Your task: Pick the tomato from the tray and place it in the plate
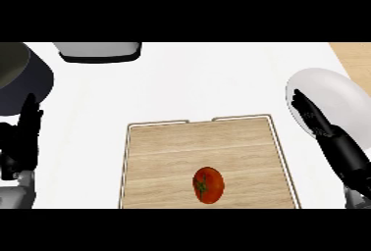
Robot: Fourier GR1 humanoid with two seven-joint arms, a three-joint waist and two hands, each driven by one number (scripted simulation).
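A red tomato (208, 185) with a green stem lies on the wooden tray (167, 147), near the tray's front middle. To the right of the tray stands the white plate (340, 95). My right hand (310, 115) is raised over the plate's left part, fingers straight and pointing away, holding nothing; it is well to the right of the tomato. At the left edge my left hand (25, 132) rests open with fingers up, apart from the tray.
A grey appliance (98, 50) sits at the back of the white counter. At the far left a dark round pot (22, 78) shows. A wooden surface (355, 54) borders the counter's back right corner.
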